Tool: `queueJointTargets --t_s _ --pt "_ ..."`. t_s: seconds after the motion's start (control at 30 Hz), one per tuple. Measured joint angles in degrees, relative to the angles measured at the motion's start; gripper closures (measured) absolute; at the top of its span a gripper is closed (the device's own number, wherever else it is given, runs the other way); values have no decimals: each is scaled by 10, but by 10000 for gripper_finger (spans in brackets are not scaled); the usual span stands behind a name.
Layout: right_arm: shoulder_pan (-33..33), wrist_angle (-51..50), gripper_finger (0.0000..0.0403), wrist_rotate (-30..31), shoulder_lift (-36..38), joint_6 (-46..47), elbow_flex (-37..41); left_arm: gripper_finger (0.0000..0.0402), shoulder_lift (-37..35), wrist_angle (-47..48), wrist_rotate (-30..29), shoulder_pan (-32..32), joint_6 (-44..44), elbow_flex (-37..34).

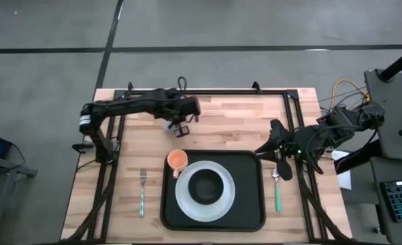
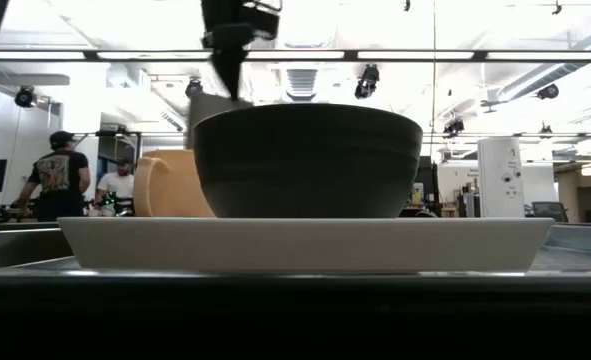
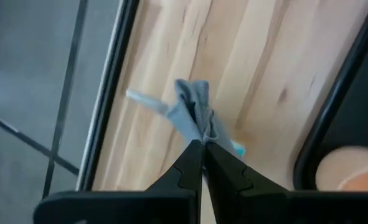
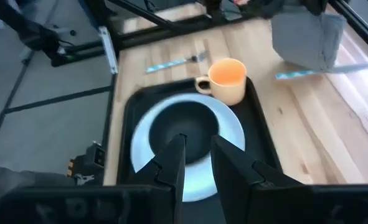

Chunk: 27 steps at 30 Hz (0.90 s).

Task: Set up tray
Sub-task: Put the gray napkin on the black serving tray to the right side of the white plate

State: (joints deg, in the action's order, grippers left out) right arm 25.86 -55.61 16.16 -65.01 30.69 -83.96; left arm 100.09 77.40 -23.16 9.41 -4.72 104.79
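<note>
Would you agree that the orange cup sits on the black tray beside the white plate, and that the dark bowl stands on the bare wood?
Not quite: the dark bowl stands on the white plate, not the wood, as the high view shows. The orange cup is indeed on the black tray beside it.

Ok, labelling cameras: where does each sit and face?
High: overhead, facing down on the tray; both arms show.
Low: table height, facing the bowl; an arm above.
Left wrist: over the table, past the left gripper, shut on the napkin.
Right wrist: toward the tray, past the open right gripper.
Shared: high and right wrist both show the cup.
</note>
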Motion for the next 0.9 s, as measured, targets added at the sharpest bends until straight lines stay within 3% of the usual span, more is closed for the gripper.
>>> queueJointTargets --t_s 0.23,0.57,0.73,0.9 --pt "1 -113 335 48 3 93 0 401 80 24 5 -1 26 146" --pt "5 -139 335 59 18 127 0 401 185 40 37 -34 37 301" --pt "13 -138 335 59 30 129 0 401 205 -21 84 -50 18 277" --pt "14 -139 335 60 43 129 0 401 207 -87 94 -67 -3 262"
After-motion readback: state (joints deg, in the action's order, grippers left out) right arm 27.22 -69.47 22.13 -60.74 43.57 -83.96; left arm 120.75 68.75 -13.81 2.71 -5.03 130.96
